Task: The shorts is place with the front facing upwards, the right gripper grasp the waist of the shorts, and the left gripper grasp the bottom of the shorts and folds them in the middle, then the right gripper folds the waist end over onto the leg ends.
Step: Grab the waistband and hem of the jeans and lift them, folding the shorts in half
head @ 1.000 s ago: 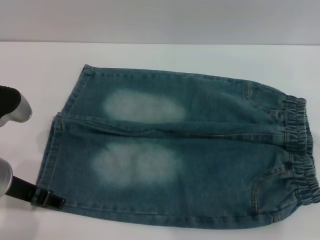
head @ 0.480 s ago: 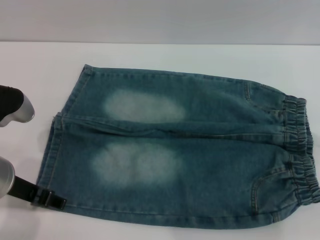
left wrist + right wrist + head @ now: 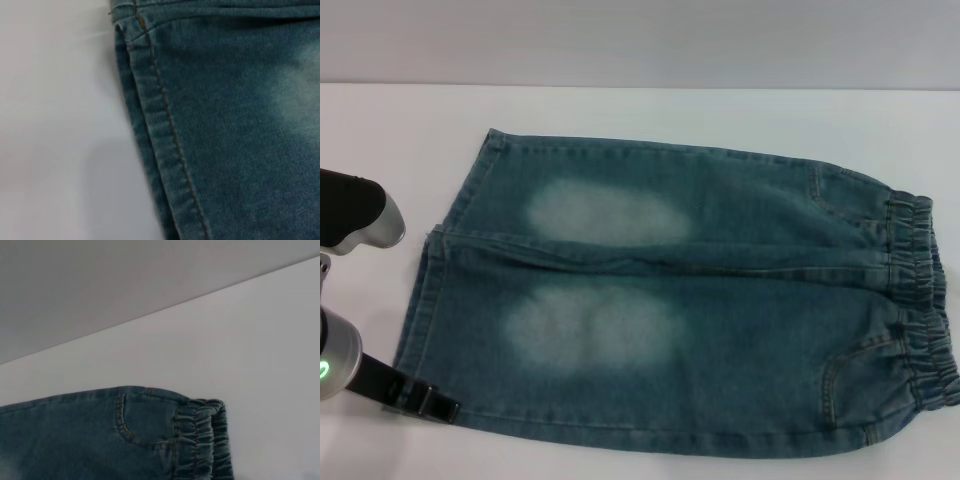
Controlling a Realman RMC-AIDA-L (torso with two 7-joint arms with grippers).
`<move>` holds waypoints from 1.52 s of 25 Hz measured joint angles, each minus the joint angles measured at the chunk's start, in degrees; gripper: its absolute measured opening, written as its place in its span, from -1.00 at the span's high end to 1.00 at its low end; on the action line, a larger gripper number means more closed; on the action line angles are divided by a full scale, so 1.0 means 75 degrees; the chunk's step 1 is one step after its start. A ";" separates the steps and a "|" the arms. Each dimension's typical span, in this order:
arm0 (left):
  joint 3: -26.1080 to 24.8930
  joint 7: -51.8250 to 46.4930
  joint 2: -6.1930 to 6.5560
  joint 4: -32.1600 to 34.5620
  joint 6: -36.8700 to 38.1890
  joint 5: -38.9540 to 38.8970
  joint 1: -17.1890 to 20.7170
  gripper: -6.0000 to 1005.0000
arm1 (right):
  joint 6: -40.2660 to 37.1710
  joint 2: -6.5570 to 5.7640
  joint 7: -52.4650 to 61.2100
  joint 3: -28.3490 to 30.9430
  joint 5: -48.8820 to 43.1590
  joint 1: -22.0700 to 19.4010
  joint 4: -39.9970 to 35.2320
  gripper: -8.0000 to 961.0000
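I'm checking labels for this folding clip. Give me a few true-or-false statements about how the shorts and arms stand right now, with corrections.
1. The shorts lie spread flat on the white table. True.
2. The waist lies toward the robot's left. False: the ruffled waist lies toward its right; the leg hems lie toward its left.
3. The left claw is at the near corner of the leg hems. True.
4. The shorts are already folded in the middle. False: both legs lie open side by side.
5. The right claw shows in the head view, on the waist. False: no right arm shows there.
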 joint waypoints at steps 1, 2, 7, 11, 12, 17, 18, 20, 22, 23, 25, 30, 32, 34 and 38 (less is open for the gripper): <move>-0.0001 -0.0010 -0.0001 0.0004 -0.0001 0.0014 -0.0010 -0.58 | 0.0000 0.0000 0.0000 -0.0001 0.0001 0.0003 -0.0004 -0.68; -0.0004 -0.0023 -0.0001 0.0006 0.0002 0.0022 -0.0016 -0.57 | 0.0000 0.0000 0.0000 -0.0001 0.0002 0.0006 -0.0006 -0.68; -0.0097 -0.0026 0.0001 0.0019 0.0011 0.0028 -0.0072 -0.54 | 0.0000 -0.0002 0.0000 -0.0001 0.0007 0.0019 -0.0023 -0.68; -0.0166 -0.0030 0.0006 0.0183 0.0009 0.0062 -0.0141 -0.51 | 0.0006 -0.0008 0.0000 0.0004 0.0010 0.0028 -0.0027 -0.69; -0.0166 -0.0029 0.0007 0.0201 0.0007 0.0067 -0.0158 -0.51 | 0.0010 -0.0009 0.0000 0.0007 0.0010 0.0028 -0.0027 -0.69; -0.0173 -0.0006 0.0007 0.0206 -0.0023 0.0059 -0.0201 0.16 | 0.0023 -0.0012 0.0000 0.0013 0.0010 0.0051 -0.0046 -0.68; -0.0177 -0.0006 0.0007 0.0187 -0.0030 0.0057 -0.0209 0.23 | 0.0025 -0.0012 0.0001 0.0019 0.0010 0.0051 -0.0050 -0.68; -0.0177 -0.0006 0.0007 0.0143 -0.0044 0.0054 -0.0216 0.37 | 0.0027 -0.0012 0.0001 0.0022 0.0009 0.0051 -0.0050 -0.68; -0.0177 -0.0006 0.0007 0.0125 -0.0053 0.0047 -0.0232 0.45 | 0.0033 -0.0012 0.0001 0.0023 0.0010 0.0051 -0.0050 -0.68; -0.0177 -0.0003 0.0007 0.0120 -0.0055 0.0039 -0.0249 0.49 | 0.0044 -0.0012 0.0001 0.0026 0.0010 0.0051 -0.0050 -0.68; -0.0177 -0.0002 0.0007 0.0119 -0.0057 0.0037 -0.0253 0.58 | 0.0049 -0.0012 0.0001 0.0028 0.0010 0.0050 -0.0050 -0.68; -0.0176 0.0000 0.0007 0.0119 -0.0070 0.0035 -0.0259 0.79 | 0.0067 -0.0012 0.0002 0.0036 0.0010 0.0041 -0.0050 -0.68; -0.0176 0.0000 0.0007 0.0112 -0.0072 0.0037 -0.0259 0.85 | 0.0084 -0.0012 0.0006 0.0036 0.0010 0.0040 -0.0048 -0.68; -0.0177 0.0003 0.0007 0.0061 -0.0078 0.0037 -0.0259 0.89 | 0.0132 -0.0012 0.0030 0.0051 0.0009 0.0041 -0.0039 -0.68; -0.0185 0.0011 0.0007 -0.0154 -0.0083 0.0038 -0.0233 0.92 | 0.0410 -0.0013 0.0054 0.0089 0.0010 0.0081 -0.0040 -0.68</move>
